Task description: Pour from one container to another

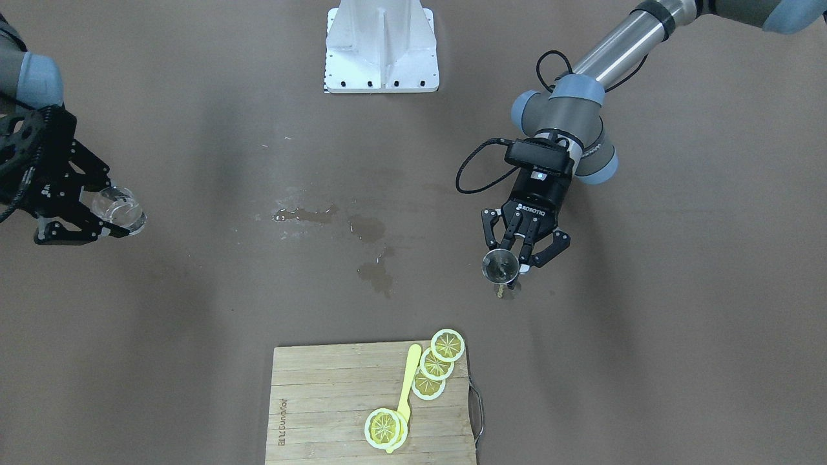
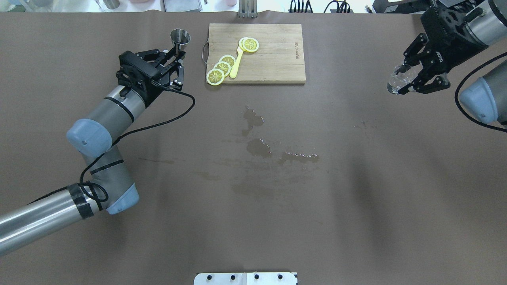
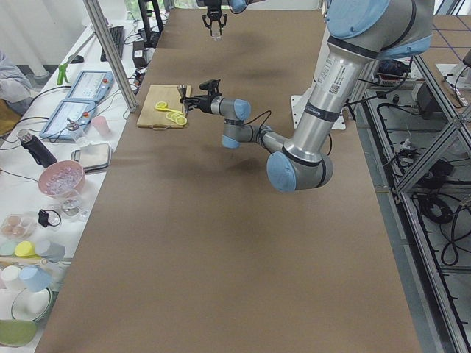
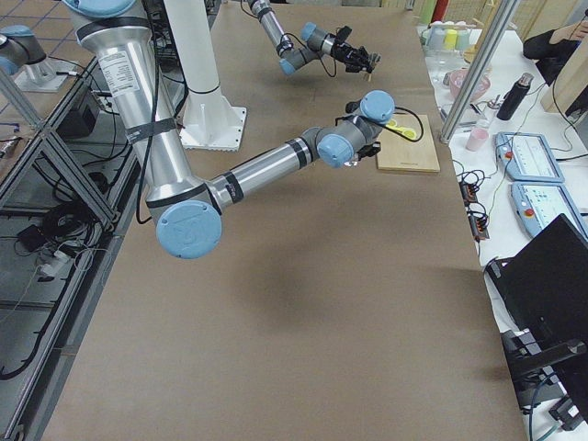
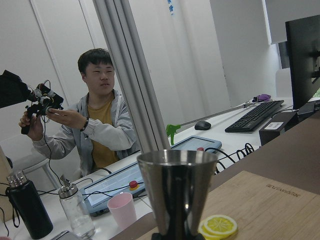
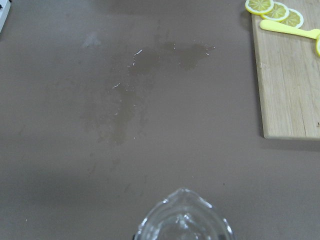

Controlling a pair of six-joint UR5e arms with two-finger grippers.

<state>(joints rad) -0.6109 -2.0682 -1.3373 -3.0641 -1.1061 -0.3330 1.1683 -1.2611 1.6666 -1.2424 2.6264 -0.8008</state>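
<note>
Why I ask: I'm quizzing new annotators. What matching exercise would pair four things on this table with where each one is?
Things:
1. metal jigger
2. clear glass
3. lemon slices
4. spilled liquid

Places:
A. on the wooden cutting board
B. held in the right gripper
C. on the middle of the brown table
D. held in the left gripper

Pairs: 1-D, 2-B, 3-A, 4-C
</note>
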